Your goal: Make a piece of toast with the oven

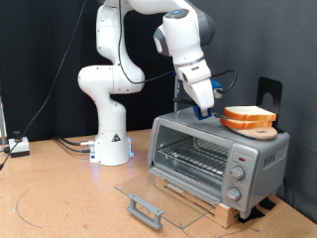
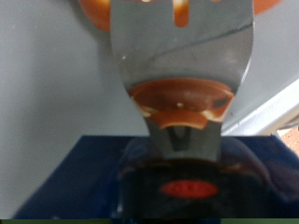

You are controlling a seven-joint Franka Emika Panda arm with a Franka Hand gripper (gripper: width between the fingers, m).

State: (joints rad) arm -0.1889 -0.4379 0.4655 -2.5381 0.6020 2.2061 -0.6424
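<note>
The silver oven (image 1: pixel 260 155) stands on a wooden board at the exterior view's right. Its glass door (image 1: pixel 163 191) is folded down open and the wire rack (image 1: pixel 193 157) inside is bare. Two near-identical slices of bread lie stacked on the oven's roof: the upper slice (image 1: pixel 248 113) and the lower slice (image 1: pixel 252 126). My gripper (image 1: pixel 204 109) hangs just above the roof, left of the slices. It is shut on a spatula with a black handle (image 2: pixel 187 182). The metal blade (image 2: pixel 182 51) points at the orange-brown crust (image 2: pixel 93 11) and mirrors it.
The door's handle (image 1: pixel 145 208) juts out over the tabletop in front of the oven. Knobs (image 1: pixel 238 175) are on the oven's right panel. A black stand (image 1: pixel 269 94) rises behind the slices. Cables and a small box (image 1: pixel 18 147) lie at the far left.
</note>
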